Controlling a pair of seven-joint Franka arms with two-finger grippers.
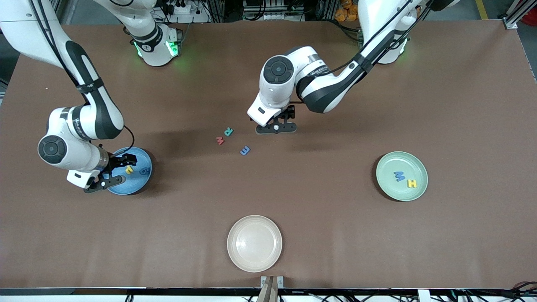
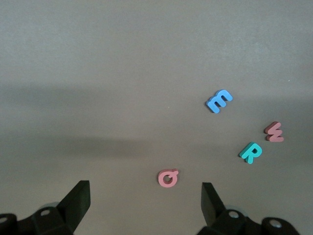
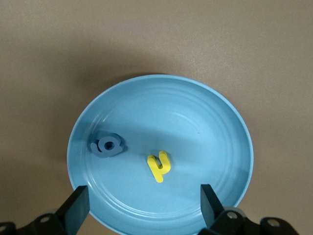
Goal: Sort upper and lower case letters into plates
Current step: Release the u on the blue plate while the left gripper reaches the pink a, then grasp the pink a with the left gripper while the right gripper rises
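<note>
Right gripper (image 1: pixel 112 170): we saw it over the blue plate (image 1: pixel 142 180), fingers apart, holding nothing.
Blue plate: at the right arm's end of the table; in it lay a yellow letter (image 3: pixel 159 166) and a dark blue letter (image 3: pixel 107 145), near each other but apart.
Left gripper (image 1: pixel 277 123): we saw it high over the table middle, fingers apart and empty, a pink letter (image 2: pixel 168 178) between them.
Loose letters: the teal R (image 1: pixel 228 131), red letter (image 1: pixel 220 140) and blue letter (image 1: pixel 245 150) lay near that gripper.
Mint green plate (image 1: pixel 388 182): at the left arm's end, holding a blue M (image 1: pixel 400 175) just beside a yellow H (image 1: pixel 412 183).
Cream plate (image 1: pixel 241 256): nearest the front camera.

Glossy blue plate (image 3: pixel 161 107) on matt brown table (image 1: pixel 335 218)
</note>
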